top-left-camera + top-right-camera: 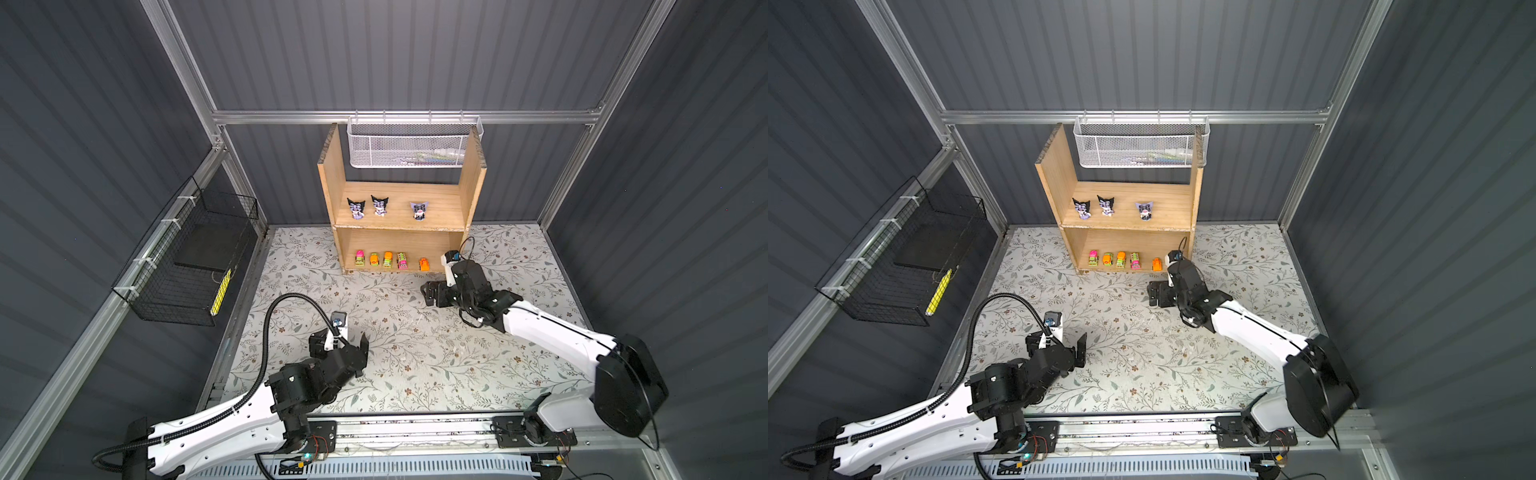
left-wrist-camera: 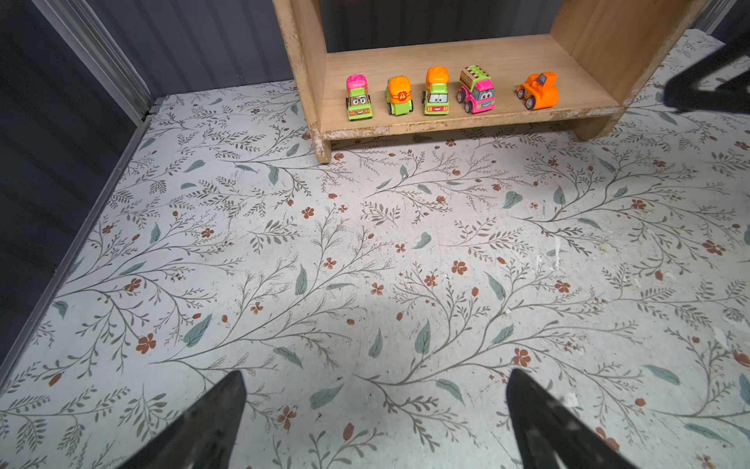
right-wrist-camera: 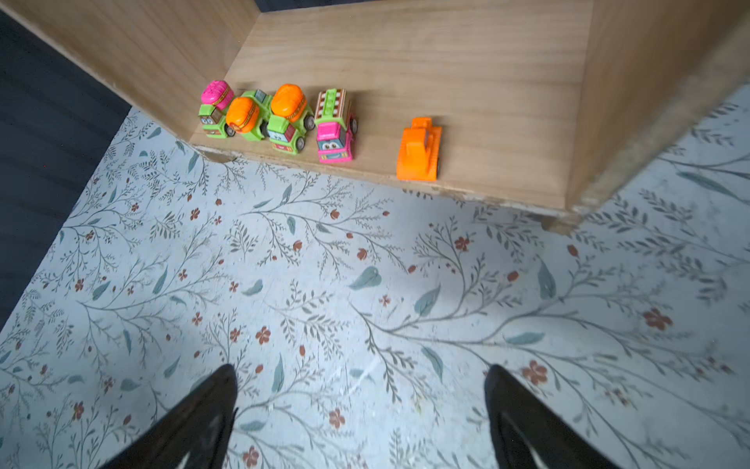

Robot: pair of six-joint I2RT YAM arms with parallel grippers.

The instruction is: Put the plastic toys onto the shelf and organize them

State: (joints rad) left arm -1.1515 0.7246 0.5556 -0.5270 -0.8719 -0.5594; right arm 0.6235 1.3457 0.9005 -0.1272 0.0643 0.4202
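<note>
Though both pairs of jaws stand wide apart and hold nothing, the right gripper (image 3: 362,371) hovers over the floral mat (image 3: 365,284) just in front of the shelf (image 3: 406,48), nearest the orange car (image 3: 419,151) on the lower board, touching neither; the left gripper (image 2: 376,373) hangs well back from it. Beside that car, a little apart, the other four cars (image 3: 289,122) sit close together along the same board's front edge — and the three figurines (image 1: 379,205) stand upright on the upper board. All look light, hard and smooth. Cars will likely roll, so pinch across the body sides; figurines seem top-heavy — take them at the torso, below the ears.
</note>
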